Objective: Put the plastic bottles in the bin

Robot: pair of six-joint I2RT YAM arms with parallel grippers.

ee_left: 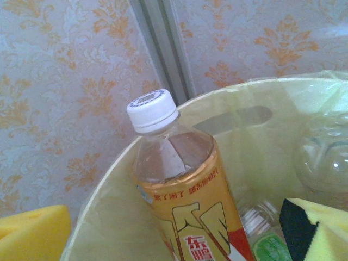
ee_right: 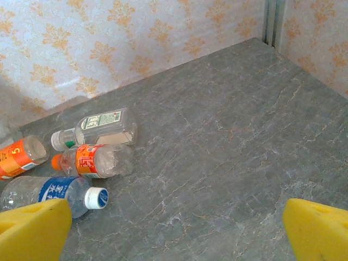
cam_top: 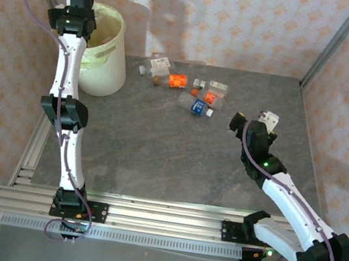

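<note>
**Top external view.** The left gripper (cam_top: 73,20) is held over the left side of the bin (cam_top: 109,62), so that whatever it lets go falls inside the bin. The remaining plastic bottles (cam_top: 182,89) lie clustered on the desk (cam_top: 176,163), to the right of the bin and close beside it. The right gripper (cam_top: 253,120) is held further right of the bin, beyond the cluster. It is judged to be placed there for the next pick.

**Left wrist view.** An orange-labelled bottle (ee_left: 187,201) with a white cap is seen leaning inside the bin, near its pale liner (ee_left: 255,141). The yellow pads (ee_left: 32,234) of the left gripper stand wide on either side of the bottle without touching it, so nothing is held. A clear bottle (ee_left: 326,157) lies deeper in the bin.

**Right wrist view.** The right gripper (ee_right: 176,231) is spread wide and holds nothing. Ahead and to its left, outside the bin, a green-labelled bottle (ee_right: 103,126), an orange-capped bottle (ee_right: 92,161) and a blue-labelled bottle (ee_right: 54,193) lie on their sides. They are close together on the desk and not yet collected. The task is judged to be partly done.
</note>
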